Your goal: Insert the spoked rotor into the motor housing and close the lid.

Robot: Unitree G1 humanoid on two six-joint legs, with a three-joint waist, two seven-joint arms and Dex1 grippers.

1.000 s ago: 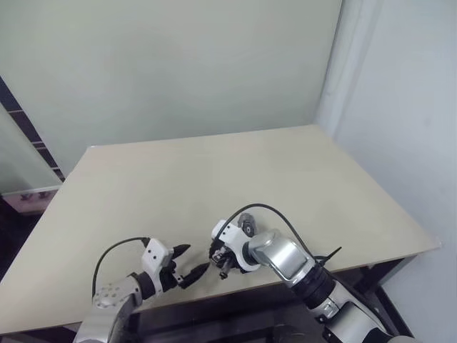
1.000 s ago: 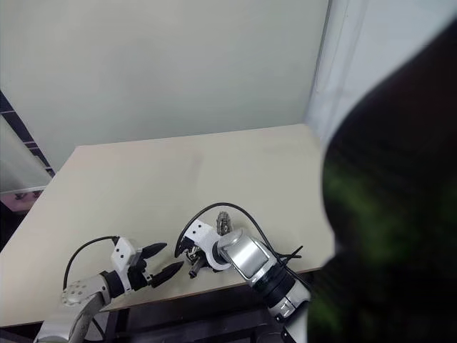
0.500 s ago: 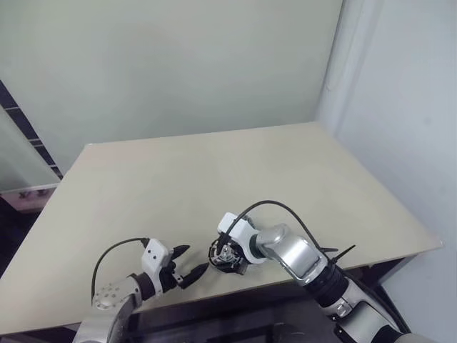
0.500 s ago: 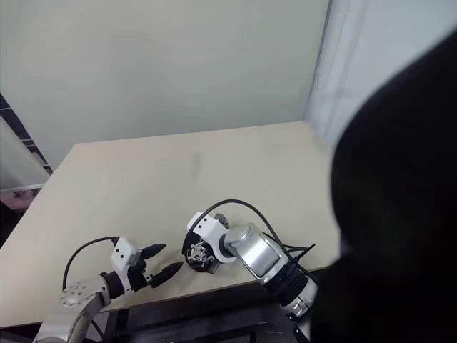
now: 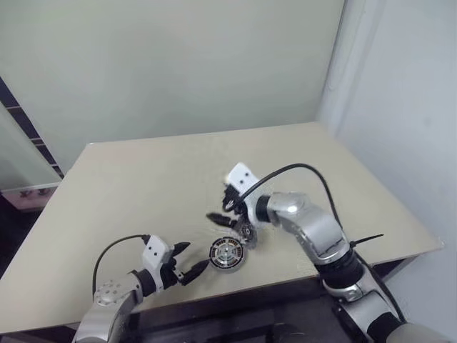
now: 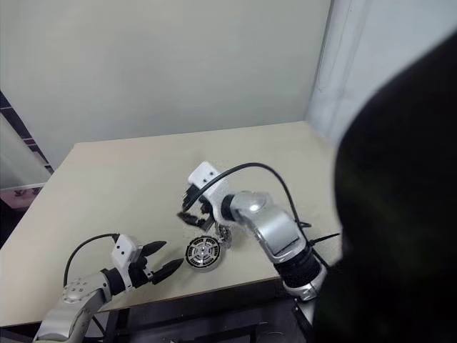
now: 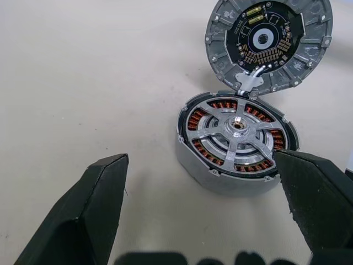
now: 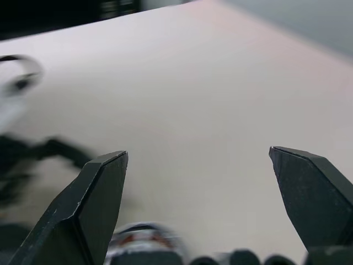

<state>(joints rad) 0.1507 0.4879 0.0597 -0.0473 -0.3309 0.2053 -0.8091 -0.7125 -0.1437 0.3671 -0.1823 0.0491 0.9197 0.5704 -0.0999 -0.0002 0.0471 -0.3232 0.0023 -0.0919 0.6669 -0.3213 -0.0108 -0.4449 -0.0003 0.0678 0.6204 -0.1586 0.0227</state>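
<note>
Fingers of both the left gripper (image 5: 191, 271) and right gripper (image 5: 227, 214) stand wide, holding nothing. The spoked rotor (image 7: 236, 135) sits seated in the motor housing (image 7: 234, 168). The lid (image 7: 268, 45) leans beside it, apparently awaiting closure.

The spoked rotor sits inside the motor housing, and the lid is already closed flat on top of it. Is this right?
Not quite. The spoked rotor does sit inside the motor housing, but the lid is not closed: it stands tilted on its edge beside the housing with its inner face toward it. The left wrist view shows this.

light: soft, even, dim — faint shadows | right wrist view: motion-blurred | right eye view: dark unfocused blob at right edge
</note>
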